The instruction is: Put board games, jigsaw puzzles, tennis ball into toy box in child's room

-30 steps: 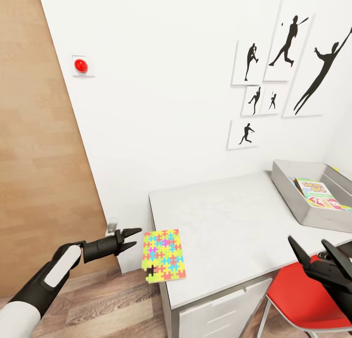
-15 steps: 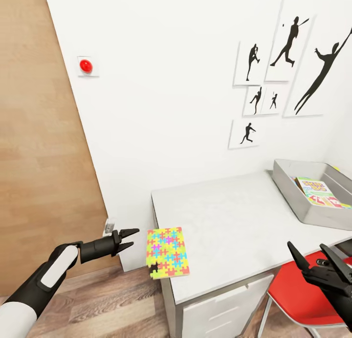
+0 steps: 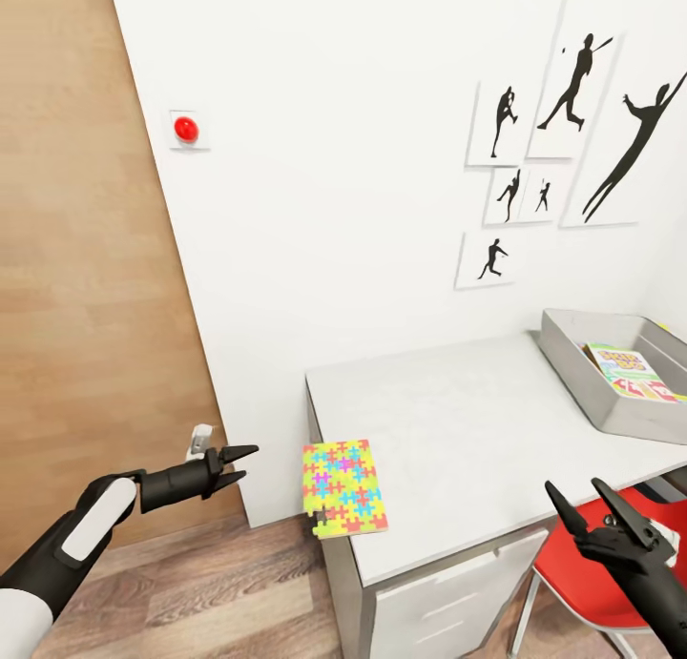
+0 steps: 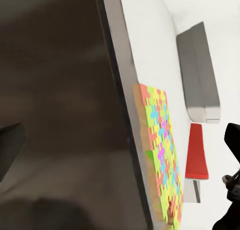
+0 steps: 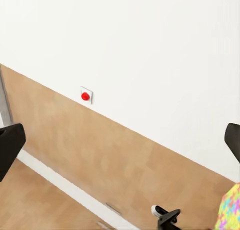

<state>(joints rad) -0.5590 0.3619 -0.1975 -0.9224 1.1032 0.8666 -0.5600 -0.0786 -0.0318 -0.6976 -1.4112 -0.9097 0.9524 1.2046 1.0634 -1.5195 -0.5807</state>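
Note:
A jigsaw puzzle in bright colours lies flat on the front left corner of the table, slightly over the edge. My left gripper hovers open, off the table's left end, a short gap from the puzzle, holding nothing. The left wrist view looks along the table edge at the jigsaw puzzle and the toy box. My right gripper is open and empty, below the table's front edge. The grey toy box stands at the table's far right with a board game inside.
A red chair sits under the table's front right, just behind my right gripper. White drawers fill the left part of the table's underside. A wood-panelled wall stands left, with a red button on the white wall beside it. Silhouette pictures hang above the table.
The whole view has shifted, so table and wall sit further right in the picture. The gap between my left gripper and the puzzle has widened. My right gripper shows lower and further left.

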